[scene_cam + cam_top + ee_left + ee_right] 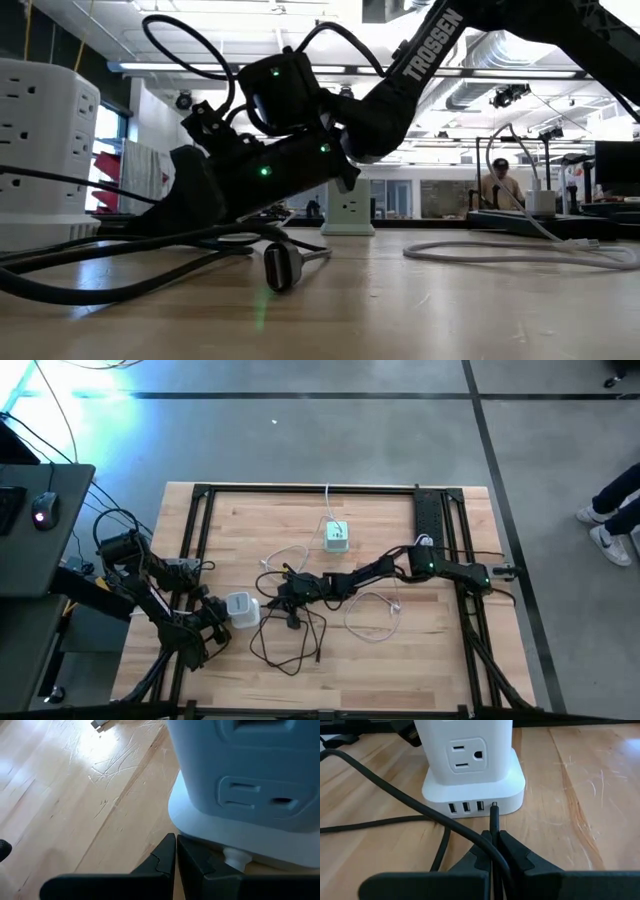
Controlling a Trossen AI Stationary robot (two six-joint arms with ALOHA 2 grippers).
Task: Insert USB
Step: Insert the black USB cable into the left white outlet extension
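A white power cube (241, 608) stands on the wooden table at the near left. In the right wrist view the cube (470, 765) shows an outlet above a row of USB ports (466, 807) in its base. My right gripper (493, 837) is shut on a black USB cable (410, 805). The cable's plug tip (494, 809) sits at the small port to the right of that row. My left gripper (175, 842) is shut, on the far side of the cube from the right gripper, at the rim of the cube's base (192, 827). My right gripper pinches the black cable just behind its plug (493, 827) between the two fingers. The fingers lie nearly level, along the cable, coming from the table's right. The plug sticks out ahead of them toward the cube's base. My left gripper's shut fingertips (167, 845) stand at the lower rim of the cube's base; whether they touch it I cannot tell.
The black cable lies in loose loops (290, 645) near the front edge, with a black plug (280, 265) resting on the table. A second, mint-green power cube (336, 537) with a white cord stands mid-table. A white cable (375, 615) lies coiled to the right.
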